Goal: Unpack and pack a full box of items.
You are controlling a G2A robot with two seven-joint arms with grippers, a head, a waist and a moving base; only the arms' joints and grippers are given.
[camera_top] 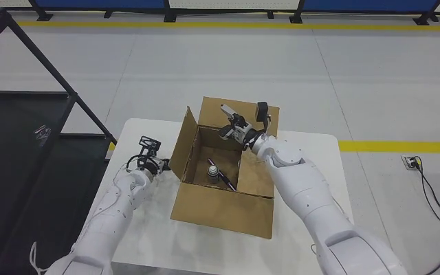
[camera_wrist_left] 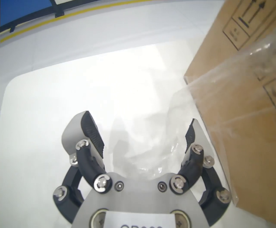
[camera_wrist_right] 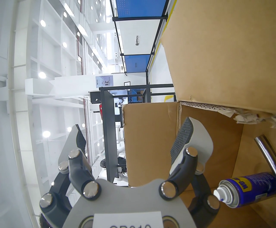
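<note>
Overhead, the open box (camera_top: 220,206) sits on the worktop (camera_top: 159,235); at the left wrist, the open left end effector (camera_wrist_left: 139,116) hangs over clear film (camera_wrist_left: 151,149) that could snag, while the right end effector (camera_wrist_right: 132,122), open too, risks knocking the spray can (camera_wrist_right: 248,187) inside the box.

Printed in black on the cardboard box (camera_wrist_left: 237,103): framed handling marks (camera_wrist_left: 248,17), including two upward arrows. Dark blue lettering on a yellow patch on the blue spray can (camera_wrist_right: 252,187). Behind the left hand (camera_wrist_left: 139,117), a white label (camera_wrist_left: 138,220) with dark characters cut off at the edge; likewise behind the right hand (camera_wrist_right: 133,122). Dark logo on a white panel (camera_wrist_right: 140,28).
</note>
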